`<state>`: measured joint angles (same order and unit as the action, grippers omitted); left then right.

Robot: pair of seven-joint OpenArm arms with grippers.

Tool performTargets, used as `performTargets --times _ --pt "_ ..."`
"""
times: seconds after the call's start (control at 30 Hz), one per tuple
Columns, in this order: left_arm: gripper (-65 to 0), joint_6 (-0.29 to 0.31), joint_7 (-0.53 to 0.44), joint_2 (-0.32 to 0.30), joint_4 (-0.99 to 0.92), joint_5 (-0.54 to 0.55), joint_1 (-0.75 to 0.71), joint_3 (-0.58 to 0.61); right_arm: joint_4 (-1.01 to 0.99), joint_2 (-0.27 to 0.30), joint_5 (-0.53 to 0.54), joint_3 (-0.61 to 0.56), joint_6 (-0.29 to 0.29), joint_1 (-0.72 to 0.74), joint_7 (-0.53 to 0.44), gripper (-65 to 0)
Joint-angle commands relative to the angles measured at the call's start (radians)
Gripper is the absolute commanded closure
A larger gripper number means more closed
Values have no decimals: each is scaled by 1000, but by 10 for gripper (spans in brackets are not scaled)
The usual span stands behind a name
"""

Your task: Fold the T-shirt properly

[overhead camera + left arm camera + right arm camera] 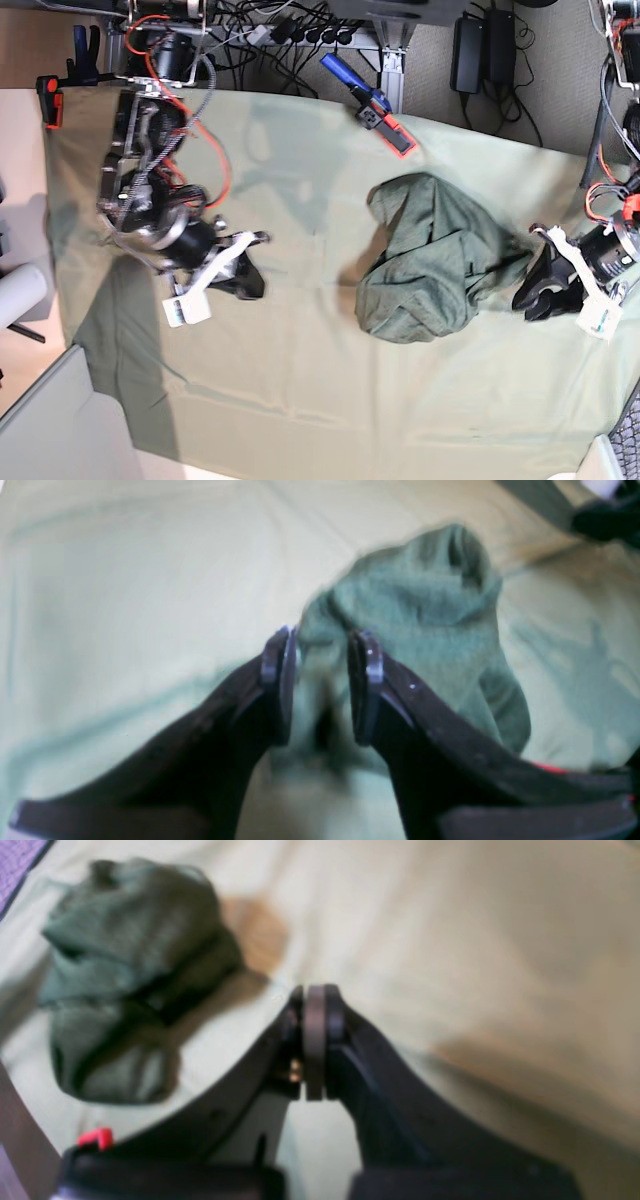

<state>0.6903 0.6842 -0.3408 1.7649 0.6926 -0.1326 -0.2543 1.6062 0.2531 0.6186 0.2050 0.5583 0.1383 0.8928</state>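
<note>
The left gripper (322, 680) has its two fingers apart, and a bit of the T-shirt (425, 615) shows through the gap between them. It is not pinching the cloth. The shirt lies in a crumpled heap below and in front of it, on the pale table cloth (125, 605). The right gripper (315, 1040) is squeezed closed with nothing in it. The shirt is well apart from it.
</note>
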Motion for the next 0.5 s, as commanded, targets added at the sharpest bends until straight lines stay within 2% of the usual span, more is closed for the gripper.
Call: performTargets --times 0.0,0.2,0.47 --pt "-213 8 -13 -10 31 27 -22 -27 21 22 42 26 6 -2 -2 0" --pt "-213 8 5 -10 157 55 -249 -131 50 82 151 132 6 -144 43 0" --pt "-213 8 5 -9 264 51 -489 -159 137 96 193 174 7 -354 73 0"
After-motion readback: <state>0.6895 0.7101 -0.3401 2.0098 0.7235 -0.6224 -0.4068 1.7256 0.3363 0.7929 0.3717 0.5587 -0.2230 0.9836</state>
